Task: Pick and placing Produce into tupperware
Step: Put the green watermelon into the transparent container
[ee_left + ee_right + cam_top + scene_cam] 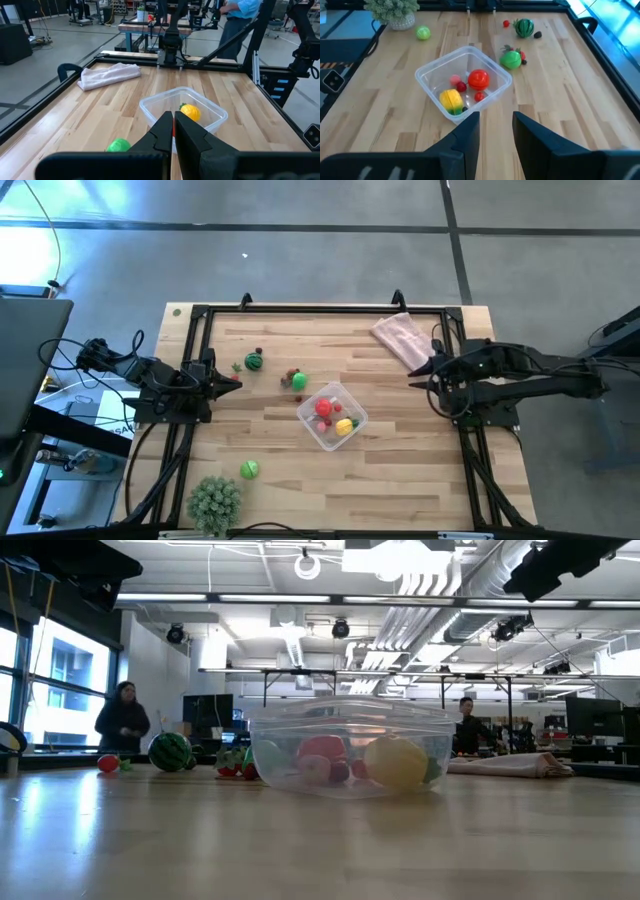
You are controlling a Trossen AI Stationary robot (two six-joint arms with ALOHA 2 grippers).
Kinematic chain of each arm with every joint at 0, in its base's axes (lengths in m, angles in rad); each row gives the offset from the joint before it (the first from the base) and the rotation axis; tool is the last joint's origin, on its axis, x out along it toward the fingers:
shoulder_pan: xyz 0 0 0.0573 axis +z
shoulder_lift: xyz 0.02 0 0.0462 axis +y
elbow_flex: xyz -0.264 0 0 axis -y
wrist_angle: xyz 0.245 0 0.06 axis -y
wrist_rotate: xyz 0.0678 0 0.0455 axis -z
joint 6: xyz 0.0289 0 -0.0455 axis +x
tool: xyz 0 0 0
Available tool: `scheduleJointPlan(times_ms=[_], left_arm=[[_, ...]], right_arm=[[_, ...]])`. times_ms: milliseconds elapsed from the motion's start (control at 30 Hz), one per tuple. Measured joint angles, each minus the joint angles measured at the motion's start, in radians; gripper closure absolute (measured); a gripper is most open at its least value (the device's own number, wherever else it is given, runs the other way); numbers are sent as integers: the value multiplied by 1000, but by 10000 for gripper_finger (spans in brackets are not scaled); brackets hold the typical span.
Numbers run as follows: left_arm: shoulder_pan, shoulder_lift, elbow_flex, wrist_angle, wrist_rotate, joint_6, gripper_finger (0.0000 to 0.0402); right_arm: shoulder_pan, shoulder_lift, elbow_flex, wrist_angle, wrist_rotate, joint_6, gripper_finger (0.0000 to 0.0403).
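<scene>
The tub (333, 416) sits mid-table, holding a red piece (324, 407), a yellow piece (345, 425) and smaller bits too small to name. The right gripper (412, 373) hangs empty at the tub's 2 o'clock, well apart from it, fingers (465, 131) parted with a gap between them. The left gripper (238, 378) waits at the tub's 10 o'clock by the left rail, fingers (162, 131) pressed together, empty. Loose produce lies outside the tub: a striped melon (254, 362) at 10 o'clock, a green ball (298, 381) just beside the tub at 11 o'clock, and a lime-green piece (249, 470) at 8 o'clock. In the low view the tub's wall blurs its contents.
</scene>
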Motion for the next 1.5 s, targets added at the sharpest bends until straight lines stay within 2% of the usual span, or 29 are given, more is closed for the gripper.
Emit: scheduleJointPlan(times_ms=[467, 833, 900, 1067, 1167, 1333, 1500], left_arm=[[0, 0, 0, 0, 0, 0, 394], [0, 0, 0, 3, 0, -8, 394], [0, 0, 0, 16, 7, -101, 394], [0, 0, 0, 26, 62, -465, 394], [0, 0, 0, 28, 62, -597, 394], [0, 0, 0, 28, 53, -627, 394], [0, 0, 0, 26, -16, -621, 394]], right_arm=[[0, 0, 0, -24, 0, 144, 297], [0, 0, 0, -24, 0, 150, 297], [0, 0, 0, -24, 0, 148, 297], [0, 1, 0, -24, 0, 148, 297], [0, 1, 0, -24, 0, 149, 297], [0, 1, 0, -24, 0, 149, 297], [0, 1, 0, -24, 0, 148, 297]])
